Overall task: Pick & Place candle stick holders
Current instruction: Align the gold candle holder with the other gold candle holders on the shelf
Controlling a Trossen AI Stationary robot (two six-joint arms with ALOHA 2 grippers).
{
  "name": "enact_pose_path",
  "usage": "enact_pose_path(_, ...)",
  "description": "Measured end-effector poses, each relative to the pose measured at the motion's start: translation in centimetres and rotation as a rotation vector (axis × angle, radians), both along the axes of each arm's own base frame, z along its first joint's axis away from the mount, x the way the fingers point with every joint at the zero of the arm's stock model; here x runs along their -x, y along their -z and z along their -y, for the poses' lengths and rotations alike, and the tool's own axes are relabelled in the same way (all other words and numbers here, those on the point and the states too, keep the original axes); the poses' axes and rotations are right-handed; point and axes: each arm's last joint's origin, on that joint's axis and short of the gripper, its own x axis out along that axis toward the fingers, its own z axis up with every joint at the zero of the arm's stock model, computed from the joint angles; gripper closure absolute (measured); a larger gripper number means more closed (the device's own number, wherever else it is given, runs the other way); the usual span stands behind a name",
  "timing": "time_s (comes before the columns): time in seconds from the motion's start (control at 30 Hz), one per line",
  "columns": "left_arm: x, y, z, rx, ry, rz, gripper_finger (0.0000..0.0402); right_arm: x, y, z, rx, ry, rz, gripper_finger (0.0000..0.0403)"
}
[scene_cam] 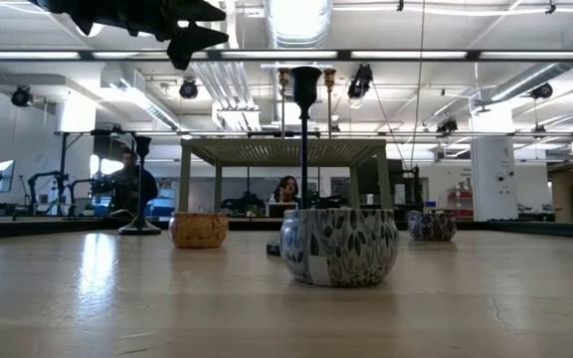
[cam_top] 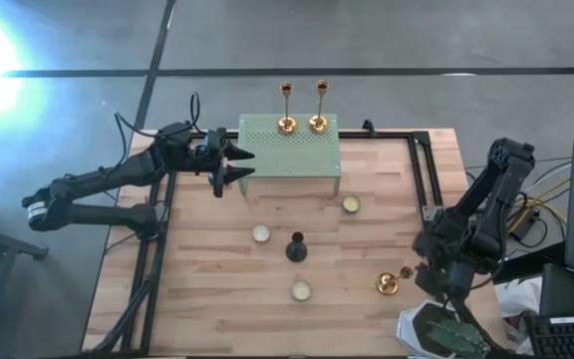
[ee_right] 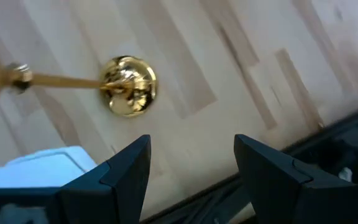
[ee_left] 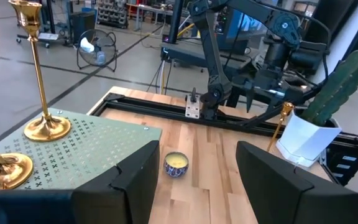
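Candle stick holders: two shiny gold (cam_top: 286,108) (cam_top: 318,107) upright on green perforated metal stand (cam_top: 289,148) at 12 o'clock of tabletop (cam_top: 217,299); third gold (cam_top: 393,280) at 4 o'clock, matte black (cam_top: 296,246) upright mid-table. Leaf-patterned tin (scene_cam: 339,246), contents hidden. No legible writing. Left gripper (cam_top: 243,165) beside stand, right gripper (ee_right: 188,165) beside third gold: fingers released, empty.

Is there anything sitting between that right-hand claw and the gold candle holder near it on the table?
Nothing visible does. The right end effector hangs open above bare wood, and the gold candle stick holder stands just ahead of it with only tabletop between. A white plant pot sits off to one side, not in the path.
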Motion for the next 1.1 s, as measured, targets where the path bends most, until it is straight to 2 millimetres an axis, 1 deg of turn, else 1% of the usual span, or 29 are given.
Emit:
enact_pose_path(0.27, 0.0, 0.0, 0.0, -0.006, 0.001, 0.001, 0.0184, -1.1, 0.7, -1.8, -0.008, -0.173, 0.035, 0.0179)
enact_pose_path(0.5, 0.0, 0.0, 0.0, -0.008, 0.001, 0.004, 0.0184, -1.6, 1.3, -2.8, -0.021, -0.206, 0.052, 0.0179)
enact_pose_path(0.6, 0.0, 0.0, 0.0, -0.007, 0.001, 0.004, 0.0184, -1.8, 1.3, -3.1, -0.032, -0.221, 0.070, 0.0179)
enact_pose_path(0.77, 0.0, -0.1, 0.0, -0.008, 0.001, 0.005, 0.0184, -2.2, 0.9, -3.2, -0.026, -0.230, 0.165, 0.0179)
enact_pose_path(1.1, 0.0, -0.1, 0.0, -0.013, 0.001, 0.005, 0.0184, -3.3, 0.5, -3.1, -0.049, -0.245, 0.238, 0.0180)
